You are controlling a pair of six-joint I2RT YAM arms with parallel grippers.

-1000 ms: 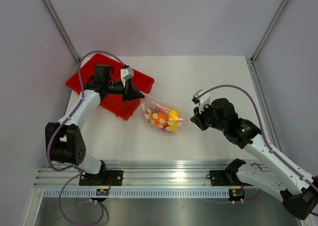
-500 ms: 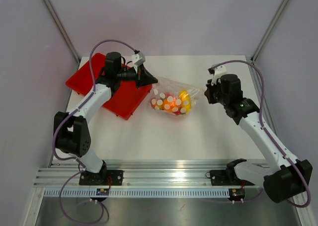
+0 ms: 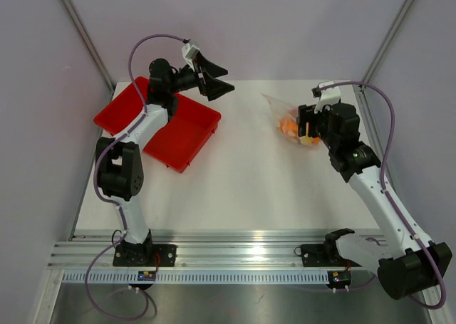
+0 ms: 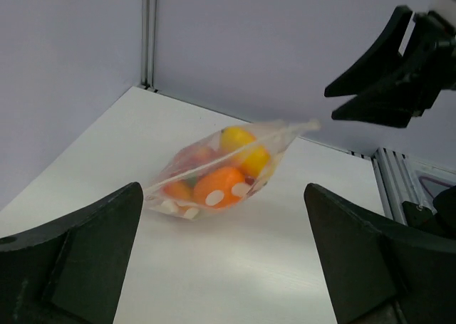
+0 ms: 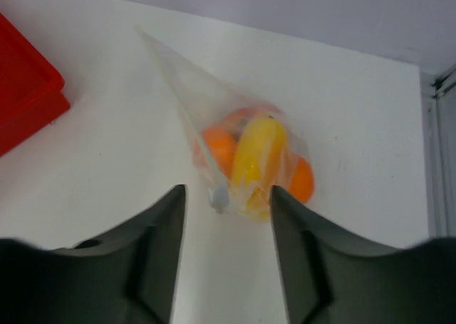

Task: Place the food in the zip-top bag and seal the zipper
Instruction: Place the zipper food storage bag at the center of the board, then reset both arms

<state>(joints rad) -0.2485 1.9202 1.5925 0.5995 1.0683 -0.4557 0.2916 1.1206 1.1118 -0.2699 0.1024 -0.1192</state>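
The zip-top bag (image 3: 288, 119) lies at the back right of the table with the food (image 3: 290, 127) inside it. In the right wrist view a yellow oval and orange balls (image 5: 253, 160) show through the plastic. The zipper (image 5: 187, 117) runs as a pale strip down the bag's left side. My right gripper (image 5: 228, 246) is open, and the bag's (image 5: 242, 142) near end lies just at its fingertips, unpinched. My left gripper (image 3: 222, 80) hangs open in the air above the tray's far corner. It faces the bag (image 4: 221, 171) from well away, fingers (image 4: 78, 260) wide apart.
A red tray (image 3: 153, 135) sits at the back left under the left arm; its corner shows in the right wrist view (image 5: 21, 89). Grey walls and metal posts close in the table at the back and on both sides.
Both grippers have opened and let go of the bag. The bag travelled from the table's middle to the back right with the right gripper. The left arm rose and swung back.
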